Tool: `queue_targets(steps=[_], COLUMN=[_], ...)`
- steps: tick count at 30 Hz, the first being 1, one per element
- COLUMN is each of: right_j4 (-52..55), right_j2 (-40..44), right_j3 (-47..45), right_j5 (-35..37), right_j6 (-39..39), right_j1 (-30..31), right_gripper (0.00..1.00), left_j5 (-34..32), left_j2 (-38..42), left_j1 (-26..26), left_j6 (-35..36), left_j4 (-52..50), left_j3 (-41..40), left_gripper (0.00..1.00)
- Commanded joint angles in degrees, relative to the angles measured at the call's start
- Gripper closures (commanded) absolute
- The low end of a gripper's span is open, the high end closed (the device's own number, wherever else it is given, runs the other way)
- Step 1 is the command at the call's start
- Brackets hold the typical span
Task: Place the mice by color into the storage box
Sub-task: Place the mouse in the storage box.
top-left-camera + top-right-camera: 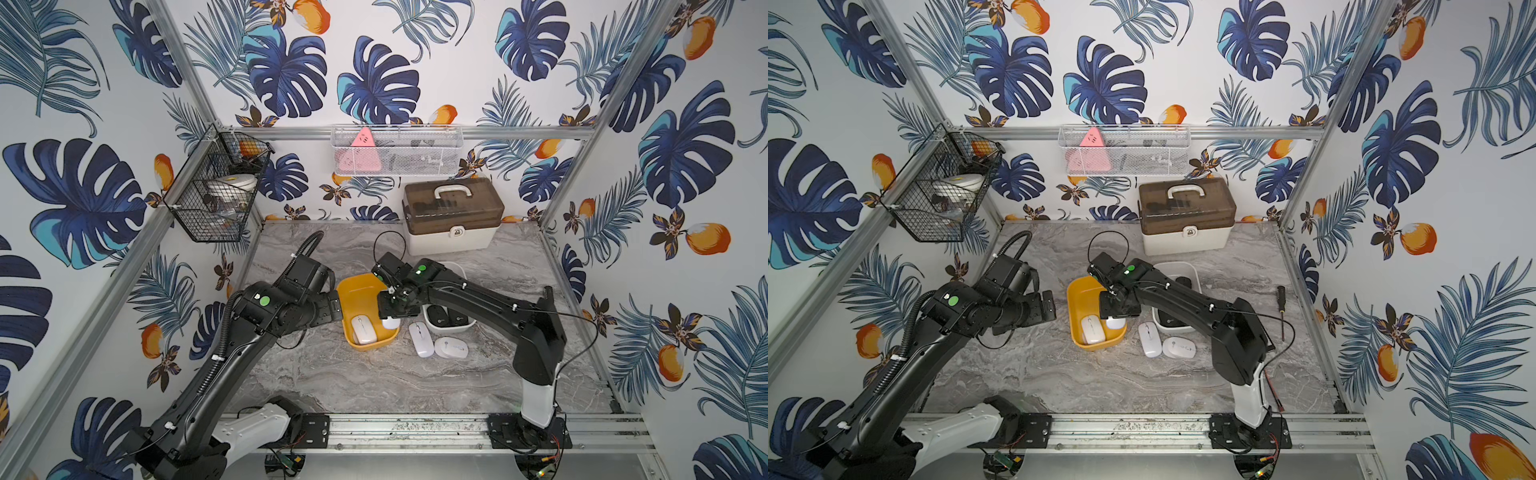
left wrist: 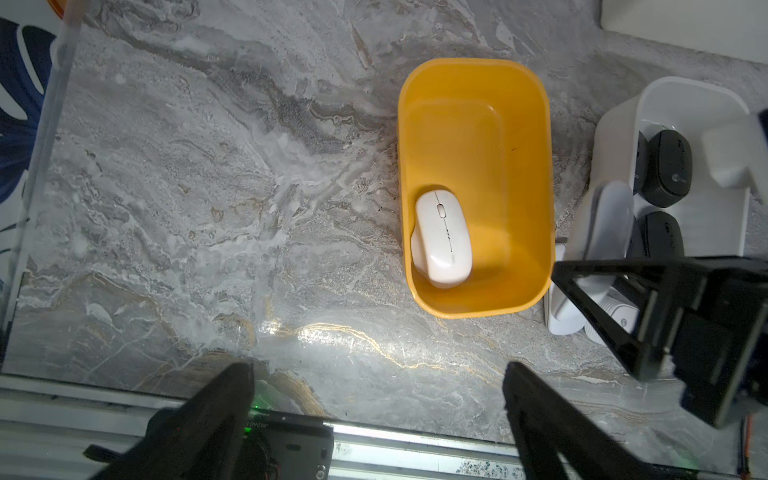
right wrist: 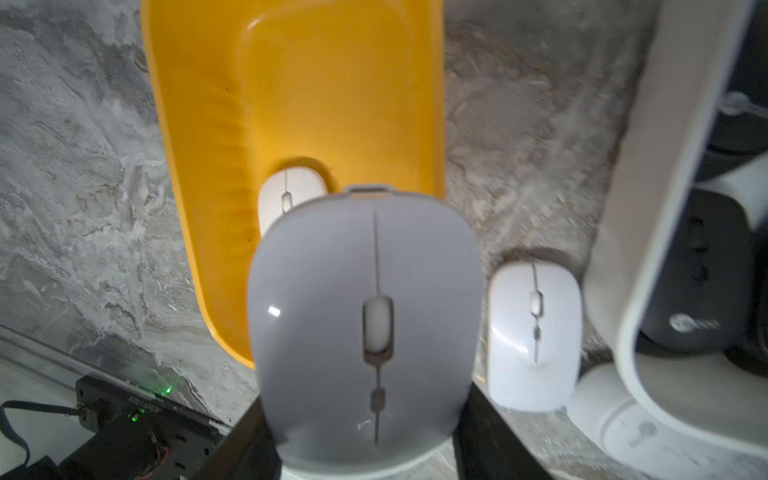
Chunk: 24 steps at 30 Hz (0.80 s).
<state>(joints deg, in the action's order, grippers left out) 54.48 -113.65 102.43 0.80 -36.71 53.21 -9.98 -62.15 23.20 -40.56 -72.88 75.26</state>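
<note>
Glossy oval mouse (image 3: 365, 324) in right jaws, smooth rounded yellow tub (image 3: 199, 124)

We count 4 white mice. The first white mouse (image 2: 441, 239), glossy, wheel up, lies inside the yellow bin (image 2: 473, 124) at its near end, close to the wall. The held mouse (image 3: 365, 328), pale grey-white w/ wheel up, is pinched at its rear by the right claw (image 1: 395, 307), above that bin's rim on the side facing the white bin (image 1: 451, 330). The slim mouse (image 1: 421, 339) & the round mouse (image 1: 451, 347) rest close together on the surface (image 1: 374, 382), just in front of the white bin. Inside it we see matte black mice (image 2: 666, 168), tops up, at least two; the rest are hidden.
</note>
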Motion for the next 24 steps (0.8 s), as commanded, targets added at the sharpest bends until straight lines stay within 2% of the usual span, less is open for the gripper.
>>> queue_targets(steps=[1, 5, 9, 17, 24], right_j4=[1.79, 4.42, 5.62, 6.23, 5.95], right_j2=[-6.36, -12.10, -15.12, -16.35, -17.12], right_j3=[6.46, 11.46, 12.44, 10.82, 9.99], right_j5=[-1.28, -0.45, 1.36, 4.14, 3.88], right_j6=[4.62, 5.92, 5.92, 3.39, 0.44], right_j1=[0.55, 0.84, 0.80, 1.11, 1.20], right_gripper=[0.50, 0.50, 0.49, 0.45, 0.39], left_j5=[3.43, 3.25, 3.74, 4.02, 4.70], left_j2=[0.62, 1.02, 1.74, 2.25, 2.55], left_j1=[-1.55, -1.84, -1.85, -1.84, -1.89], left_j6=[1.51, 1.50, 1.42, 2.20, 2.66], left_j4=[0.20, 0.20, 1.03, 1.99, 3.00], left_j3=[-0.56, -1.54, -2.90, -4.43, -5.63], left_gripper=[0.01, 0.01, 0.01, 0.01, 0.01])
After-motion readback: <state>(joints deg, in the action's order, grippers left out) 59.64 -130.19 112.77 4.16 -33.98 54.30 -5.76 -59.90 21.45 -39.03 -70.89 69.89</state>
